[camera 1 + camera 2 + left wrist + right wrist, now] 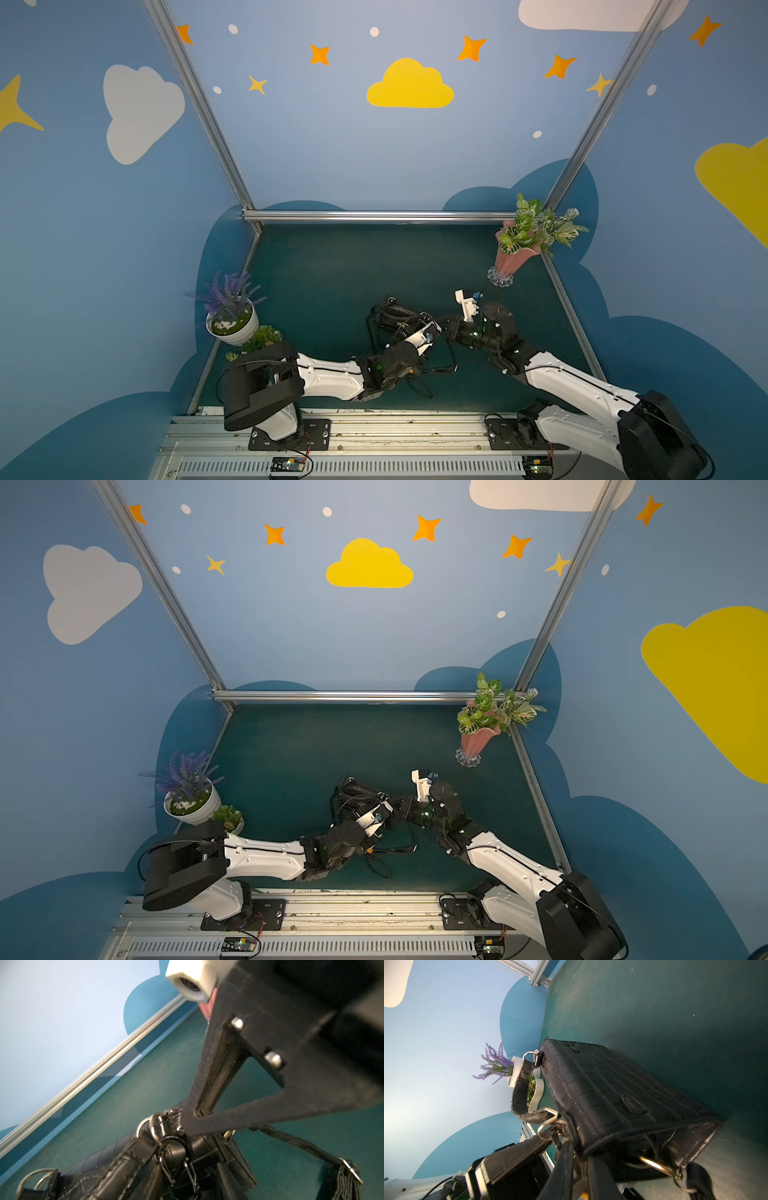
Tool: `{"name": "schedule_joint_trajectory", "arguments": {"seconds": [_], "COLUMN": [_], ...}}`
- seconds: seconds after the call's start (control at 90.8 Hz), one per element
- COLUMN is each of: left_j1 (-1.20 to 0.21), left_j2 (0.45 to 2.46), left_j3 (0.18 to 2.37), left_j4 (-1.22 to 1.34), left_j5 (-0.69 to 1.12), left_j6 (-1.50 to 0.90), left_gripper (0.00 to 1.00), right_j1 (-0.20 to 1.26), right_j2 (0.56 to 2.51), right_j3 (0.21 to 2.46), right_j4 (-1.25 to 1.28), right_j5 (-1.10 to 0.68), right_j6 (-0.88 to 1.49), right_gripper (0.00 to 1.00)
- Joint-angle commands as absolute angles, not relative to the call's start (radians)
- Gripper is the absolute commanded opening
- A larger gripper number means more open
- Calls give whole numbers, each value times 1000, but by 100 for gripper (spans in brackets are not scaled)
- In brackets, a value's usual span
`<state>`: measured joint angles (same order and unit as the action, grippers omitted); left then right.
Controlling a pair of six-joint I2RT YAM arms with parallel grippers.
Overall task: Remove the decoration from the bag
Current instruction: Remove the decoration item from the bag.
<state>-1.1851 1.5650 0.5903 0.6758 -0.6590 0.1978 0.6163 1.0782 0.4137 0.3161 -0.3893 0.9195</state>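
Note:
The black textured bag (pixel 395 313) (pixel 602 1088) lies on the green mat, and both grippers meet at its right end. My right gripper (pixel 579 1150) (pixel 187 1126) has its fingertips drawn together beside the handle's silver ring (pixel 548 1124). Tan, orange and white bits of the decoration (pixel 581 1184) show between and beside its fingers; the rest is hidden under the bag's corner. My left gripper (pixel 434 328) reaches the same ring from the other side, and its jaws are apart around the clips. Black wire clips (pixel 176 1167) hang from the ring.
A lavender pot (pixel 230 320) and a small green plant (pixel 262 338) stand at the mat's left edge. A pink vase of leaves (pixel 513 253) stands at the back right. The bag's thin shoulder strap (pixel 436 368) loops over the mat toward the front.

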Motion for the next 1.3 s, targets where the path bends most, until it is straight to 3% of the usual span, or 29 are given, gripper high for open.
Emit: {"name": "schedule_joint_trajectory", "arguments": {"seconds": [0.0,0.573,0.914,1.289], "left_j1": [-1181,-1169,-1164,-1155], "left_j2": [1585,1594,1588,1464], "left_j3": [596,555,545,604], "left_j4": [658,807,783,541], "left_j5": [-702,-631,-591,-475], "left_j6": [176,372,443,472], "left_gripper": [43,18,16,14], "right_j1": [620,620,620,621], "right_j2": [1050,1069,1078,1067], "right_j3": [406,403,402,406], "right_j4": [321,337,347,349], "right_j5": [-385,-396,-400,-375], "right_j6": [922,918,919,939], "right_gripper": [15,14,14,12]}}
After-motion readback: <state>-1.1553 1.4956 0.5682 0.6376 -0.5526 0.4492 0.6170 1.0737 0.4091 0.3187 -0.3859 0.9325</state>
